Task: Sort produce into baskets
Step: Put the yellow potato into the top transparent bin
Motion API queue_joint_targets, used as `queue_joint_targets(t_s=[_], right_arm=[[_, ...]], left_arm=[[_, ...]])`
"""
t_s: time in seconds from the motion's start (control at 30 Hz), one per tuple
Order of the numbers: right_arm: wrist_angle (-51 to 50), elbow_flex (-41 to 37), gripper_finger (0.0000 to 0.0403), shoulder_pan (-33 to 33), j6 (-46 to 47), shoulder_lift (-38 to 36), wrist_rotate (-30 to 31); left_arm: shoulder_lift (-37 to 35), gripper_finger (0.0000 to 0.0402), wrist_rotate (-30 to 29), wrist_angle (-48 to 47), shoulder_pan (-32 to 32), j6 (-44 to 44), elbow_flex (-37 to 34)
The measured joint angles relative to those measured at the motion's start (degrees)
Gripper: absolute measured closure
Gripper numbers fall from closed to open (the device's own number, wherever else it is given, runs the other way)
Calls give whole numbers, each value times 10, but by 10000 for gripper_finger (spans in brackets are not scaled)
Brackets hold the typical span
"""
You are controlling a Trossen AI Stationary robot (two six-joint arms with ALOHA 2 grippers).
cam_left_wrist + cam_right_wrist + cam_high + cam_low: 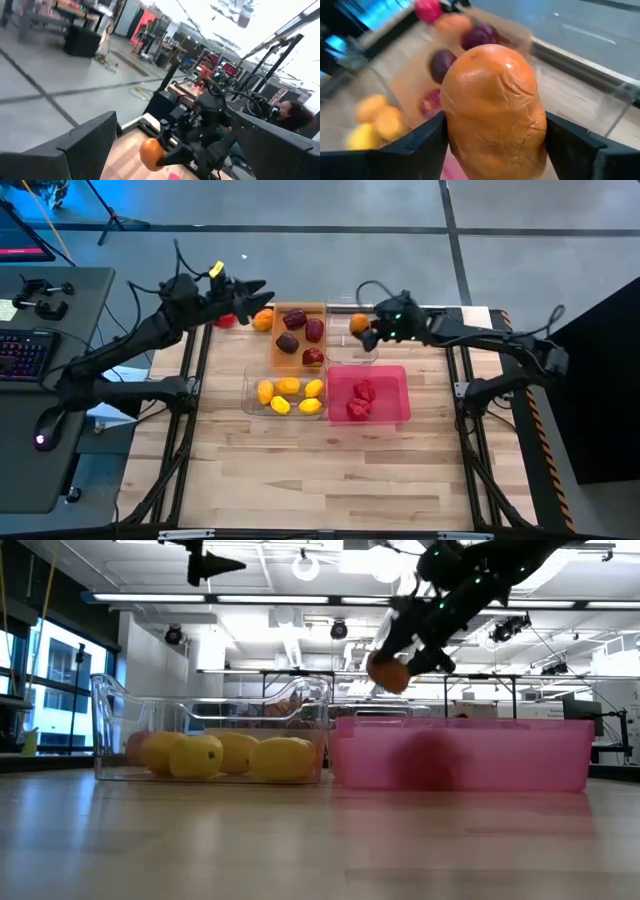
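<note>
My right end effector (366, 330) grips an orange toy fruit (492, 112) between both fingers, held above the clear basket (350, 345) directly beneath it. My left end effector (262, 288) hangs with fingers spread, empty, another orange piece (263, 320) lying just below it on the table (300, 470).

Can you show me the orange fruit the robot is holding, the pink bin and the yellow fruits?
orange fruit (492, 112): right wrist view, middle of its skin.
pink bin (470, 755): low view, front wall.
yellow fruits (288, 386): high view, one fruit's top.
</note>
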Motion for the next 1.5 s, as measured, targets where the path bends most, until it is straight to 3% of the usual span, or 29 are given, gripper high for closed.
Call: queue_joint_targets(t_s=[0.1, 0.37, 0.73, 0.87, 1.07, 1.23, 1.3, 1.37, 1.5], right_arm=[[-5, 0, 125, 16, -9, 23, 36], [7, 0, 122, 10, 17, 24, 64], [4, 0, 119, 11, -5, 26, 40], [11, 0, 91, 10, -1, 26, 41], [17, 0, 12, 10, 32, 26, 58], [49, 0, 17, 9, 44, 25, 49], [82, 0, 19, 7, 46, 17, 30], [117, 1, 20, 7, 44, 7, 16], [149, 1, 20, 5, 31, 1, 15]], left_arm=[[5, 21, 10, -3, 0, -16, 0], [-1, 21, 15, 0, 0, -18, 0], [-1, 21, 15, 0, 0, 7, 0], [-1, 21, 15, 0, 0, 15, 0], [-1, 21, 15, 0, 0, 11, 0], [1, 21, 12, 2, 0, -19, 1], [13, 21, -3, -35, 7, -77, 33], [40, 21, -14, -136, 22, -81, 103], [140, 21, -65, -379, 55, 57, 277]])
